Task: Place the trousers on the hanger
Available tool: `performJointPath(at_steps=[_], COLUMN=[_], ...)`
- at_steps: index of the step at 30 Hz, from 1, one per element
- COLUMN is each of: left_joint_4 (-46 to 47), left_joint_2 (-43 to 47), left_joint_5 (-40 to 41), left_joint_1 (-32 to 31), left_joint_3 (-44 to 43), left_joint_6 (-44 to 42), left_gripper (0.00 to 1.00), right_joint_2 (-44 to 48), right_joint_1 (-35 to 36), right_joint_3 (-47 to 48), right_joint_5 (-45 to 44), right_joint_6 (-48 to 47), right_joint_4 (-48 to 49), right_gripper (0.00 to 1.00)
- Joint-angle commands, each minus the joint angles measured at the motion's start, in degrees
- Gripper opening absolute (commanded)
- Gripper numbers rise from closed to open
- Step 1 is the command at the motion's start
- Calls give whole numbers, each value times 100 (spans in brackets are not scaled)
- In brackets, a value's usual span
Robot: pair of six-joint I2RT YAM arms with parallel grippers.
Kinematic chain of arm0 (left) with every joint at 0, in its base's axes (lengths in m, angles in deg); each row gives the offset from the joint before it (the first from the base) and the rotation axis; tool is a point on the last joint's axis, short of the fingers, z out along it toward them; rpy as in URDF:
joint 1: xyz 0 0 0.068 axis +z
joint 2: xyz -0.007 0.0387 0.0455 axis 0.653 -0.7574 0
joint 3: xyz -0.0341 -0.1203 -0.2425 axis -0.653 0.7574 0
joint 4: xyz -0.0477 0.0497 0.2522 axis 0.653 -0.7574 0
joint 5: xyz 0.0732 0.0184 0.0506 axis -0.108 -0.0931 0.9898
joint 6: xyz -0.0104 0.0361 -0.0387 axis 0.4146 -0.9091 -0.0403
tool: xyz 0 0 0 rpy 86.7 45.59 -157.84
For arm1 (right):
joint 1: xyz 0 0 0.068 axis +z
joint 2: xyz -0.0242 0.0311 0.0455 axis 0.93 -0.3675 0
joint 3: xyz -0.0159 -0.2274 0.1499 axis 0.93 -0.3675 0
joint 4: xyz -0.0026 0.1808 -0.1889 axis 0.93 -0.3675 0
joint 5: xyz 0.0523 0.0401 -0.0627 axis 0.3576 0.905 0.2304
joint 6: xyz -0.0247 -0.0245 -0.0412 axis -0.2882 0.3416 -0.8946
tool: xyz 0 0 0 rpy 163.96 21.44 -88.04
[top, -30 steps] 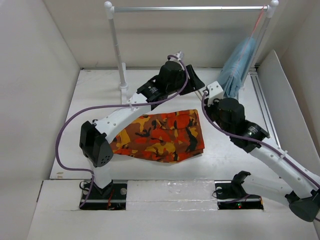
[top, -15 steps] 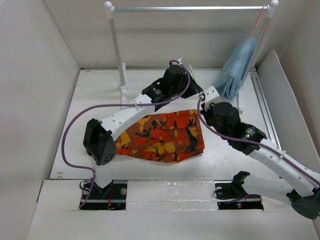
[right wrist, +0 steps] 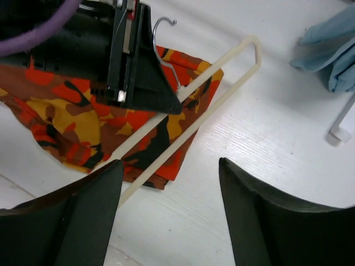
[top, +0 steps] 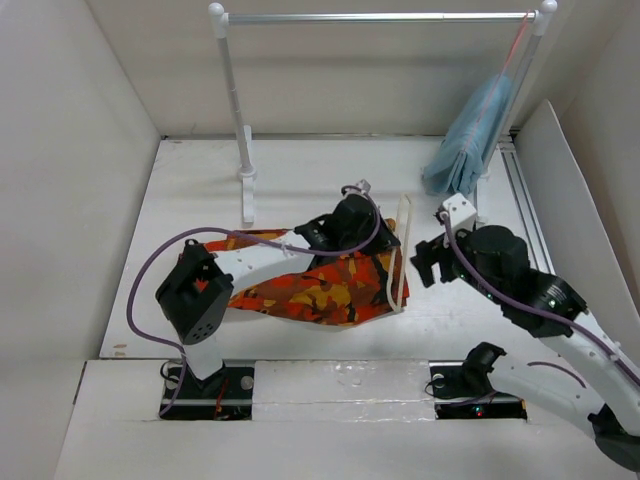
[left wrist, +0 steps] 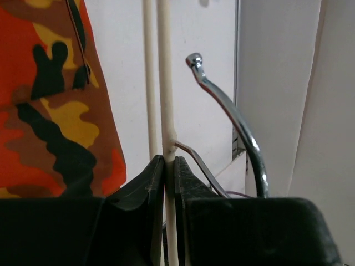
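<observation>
The camouflage trousers [top: 300,285] lie folded flat on the table, also seen in the left wrist view [left wrist: 44,100] and the right wrist view [right wrist: 61,111]. The cream hanger [top: 405,215] stretches along their right edge, partly over the cloth. My left gripper [top: 385,238] is shut on one of the hanger's thin bars [left wrist: 165,83], beside its metal hook [left wrist: 233,122]. The right wrist view shows that hold from above, with the hanger [right wrist: 222,59] slanting across the trousers' corner. My right gripper [top: 420,265] hovers just right of the hanger, open [right wrist: 169,166], with nothing between its fingers.
A clothes rail [top: 380,17] on white posts [top: 240,130] stands at the back. A light blue garment [top: 465,140] hangs from its right end on a pinkish-red hanger [top: 518,40]. White walls close in the sides, with an upright panel [top: 560,180] at the right.
The left gripper closed on the hanger and carried it nearer, to the trousers' right edge. The right gripper opened, let the hanger go and drew back to the near right.
</observation>
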Motion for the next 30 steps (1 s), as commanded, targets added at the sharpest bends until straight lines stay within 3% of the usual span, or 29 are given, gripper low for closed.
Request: performJointPath(at_steps=[1,2,3,4,5,10,12,15,20,25,30], left_joint_4=[1164,1251,1400,1497,1602,1780,1709,1901,2420,2562,2500], left_joint_2=[263,220,141,96,35,-255,-448,-730,-1081,-1047,-967], left_joint_5=[224,251,303,400,444,1355,1656,1956,2325,2527,2650], left_joint_1=[-220,-220,-377,-430,-431,-843,-906,-976,-976,-976,-976], left_joint_3=[218,270,375,463,569,904,904,991,1237,1510,1607], left_joint_6=[461,487,514,610,698,1041,1146,1391,1753,1964,1956], left_gripper=[0,0,0,0,0,0,0,0,0,0,0], right_joint_2=[115,141,123,97,45,-500,-614,-860,-1536,-2258,-2802], right_joint_1=[-360,-569,-676,-781,-991,-1581,-2027,-2556,-3357,-3560,-3332], right_joint_3=[138,86,-80,-160,-274,-959,-1240,-1760,-2278,-2376,-2411], right_joint_5=[725,856,953,1058,1321,2026,2429,3483,4020,4426,4391], right_joint_6=[213,213,186,160,125,-209,-279,-271,-324,-324,-104], right_joint_4=[-408,-408,-321,-259,-171,602,1248,2006,2843,3537,4144], right_gripper=[71,55,16,3,0,0,8,12,18,26,35])
